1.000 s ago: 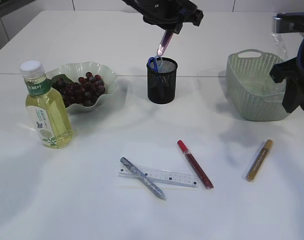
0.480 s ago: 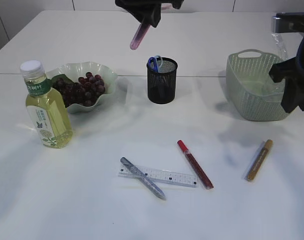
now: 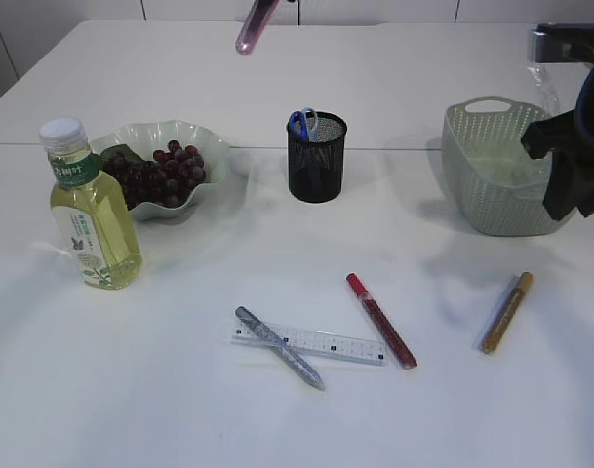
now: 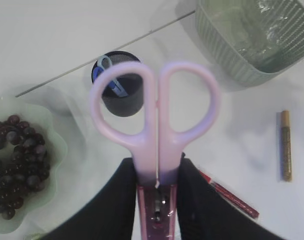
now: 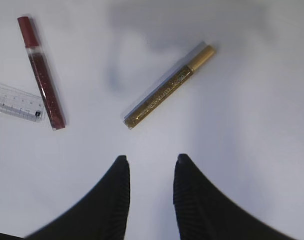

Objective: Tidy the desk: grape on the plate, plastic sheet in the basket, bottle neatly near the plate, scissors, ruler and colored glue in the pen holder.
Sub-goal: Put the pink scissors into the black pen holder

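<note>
The left gripper [image 4: 156, 195] is clamped on a pair of pink scissors [image 4: 155, 125], its two dark fingers [image 4: 123, 200] pressing the blades just below the handle loops. Only the left wrist view shows this grip; in the exterior view the gripper is out of frame and just the scissors' pink end [image 3: 252, 27] hangs tilted at the top edge, above and left of the black mesh pen holder [image 3: 316, 161]. The holder already contains something with blue handle loops [image 3: 298, 123], which the wrist view sees from above inside its rim [image 4: 121, 90].

The right gripper [image 5: 151, 187] stands partly open with nothing between its fingers, hovering over bare table just below the gold glitter glue pen [image 5: 169, 86]. Its wrist view also shows the red glitter glue pen [image 5: 41, 71] and one end of the clear ruler [image 5: 17, 102]. The exterior view shows the rest: the ruler [image 3: 311, 342] lies flat with a silver glitter glue pen [image 3: 279, 347] crossing it, the red pen [image 3: 380, 319] touching its right end, the gold pen [image 3: 506, 311] well apart to the right.

The grapes [image 3: 160, 175] sit in the pale green scalloped plate [image 3: 214, 146], the green tea bottle [image 3: 90, 210] upright just beside it. The green basket [image 3: 492, 166] holds clear plastic sheet [image 4: 251, 30], seen best from the left wrist
</note>
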`<move>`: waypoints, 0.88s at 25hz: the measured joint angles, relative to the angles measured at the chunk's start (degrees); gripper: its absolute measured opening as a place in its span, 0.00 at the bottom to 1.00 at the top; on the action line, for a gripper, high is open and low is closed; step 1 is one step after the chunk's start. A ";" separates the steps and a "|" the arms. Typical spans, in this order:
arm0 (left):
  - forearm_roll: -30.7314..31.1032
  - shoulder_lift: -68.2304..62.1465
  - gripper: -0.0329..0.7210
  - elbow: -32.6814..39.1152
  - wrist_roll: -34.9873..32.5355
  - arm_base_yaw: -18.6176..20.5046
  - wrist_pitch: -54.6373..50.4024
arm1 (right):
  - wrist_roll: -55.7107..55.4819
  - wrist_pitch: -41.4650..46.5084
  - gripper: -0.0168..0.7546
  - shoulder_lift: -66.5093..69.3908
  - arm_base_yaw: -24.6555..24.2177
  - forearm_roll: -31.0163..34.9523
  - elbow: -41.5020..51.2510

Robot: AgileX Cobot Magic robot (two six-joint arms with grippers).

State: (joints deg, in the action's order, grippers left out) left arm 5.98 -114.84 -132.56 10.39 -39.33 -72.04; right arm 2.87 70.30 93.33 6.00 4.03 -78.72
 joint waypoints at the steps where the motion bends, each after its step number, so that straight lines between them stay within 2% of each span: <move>1: -0.45 0.97 0.28 0.86 -0.04 0.00 0.00 | 0.00 0.00 0.33 0.00 0.00 0.09 0.00; 6: -0.78 6.21 0.28 9.80 -0.46 0.00 -0.10 | 0.00 0.00 0.33 0.00 0.00 0.27 0.00; 10: -0.78 12.04 0.28 22.45 -0.69 0.00 6.36 | 0.00 0.00 0.33 0.00 0.00 0.27 0.00; 16: 0.14 20.33 0.28 43.83 -0.72 0.00 31.26 | 0.00 0.00 0.33 0.00 0.00 0.27 0.00; 22: 1.95 20.99 0.28 57.35 -0.84 1.30 61.08 | 0.00 0.00 0.33 0.00 0.00 0.27 0.00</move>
State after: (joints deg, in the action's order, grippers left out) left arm 7.94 -93.85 -75.21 9.54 -38.03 -10.96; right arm 2.87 70.30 93.33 6.00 4.30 -78.72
